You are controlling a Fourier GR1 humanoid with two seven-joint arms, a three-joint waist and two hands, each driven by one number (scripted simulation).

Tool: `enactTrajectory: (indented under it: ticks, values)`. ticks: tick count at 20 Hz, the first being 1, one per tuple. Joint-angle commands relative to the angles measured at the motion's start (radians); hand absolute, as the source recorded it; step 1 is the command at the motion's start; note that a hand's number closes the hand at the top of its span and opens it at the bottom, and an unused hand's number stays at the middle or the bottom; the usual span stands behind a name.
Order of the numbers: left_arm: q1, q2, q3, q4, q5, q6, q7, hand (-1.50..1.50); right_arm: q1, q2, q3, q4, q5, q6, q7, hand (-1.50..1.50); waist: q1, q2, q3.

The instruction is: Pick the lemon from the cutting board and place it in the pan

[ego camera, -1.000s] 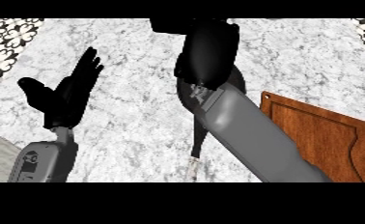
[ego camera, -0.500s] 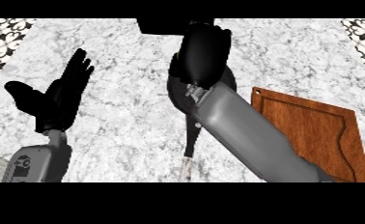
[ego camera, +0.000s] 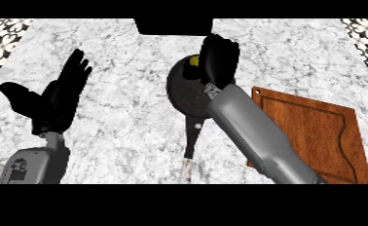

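The yellow lemon (ego camera: 193, 60) lies in the far part of the black pan (ego camera: 185, 93), just left of my right hand (ego camera: 219, 60). Only a small piece of it shows past the hand's edge. My right hand is over the pan's far right side, with its fingers straight and pointing away from me, open and not around the lemon. The wooden cutting board (ego camera: 309, 130) lies to the right of the pan with nothing on it, partly behind my right forearm. My left hand (ego camera: 57, 98) rests open at the left, fingers up.
The pan's handle (ego camera: 191, 140) points toward me between the two arms. A black block (ego camera: 173, 26) sits at the counter's far edge, behind the pan. Dark patterned patches show at the counter's far corners.
My right hand was curled over the pan and hid the lemon. Now its fingers are straightened and the lemon shows in the pan. The left hand has stayed at rest.
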Motion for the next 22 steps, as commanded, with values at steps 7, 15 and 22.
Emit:
enactTrajectory:
  ticks: [7, 15, 22]
  values:
    - [-0.003, 0.0, -0.004, -0.004, -0.013, -0.002, 0.017, 0.0, 0.051, 0.004, -0.059, 0.211, -0.198, -0.2, 0.072, -1.5, 0.003, -0.001, 0.0]
    - [-0.007, -0.001, 0.011, -0.024, 0.011, -0.014, 0.044, 0.0, 0.058, 0.004, -0.082, 0.287, -0.359, -0.407, -0.184, -1.5, -0.002, -0.002, 0.001]
    - [0.027, -0.006, 0.022, -0.023, -0.002, 0.006, 0.029, 0.0, 0.222, 0.004, -0.157, -0.009, -0.463, -0.587, -0.34, -1.5, -0.043, -0.014, 0.001]
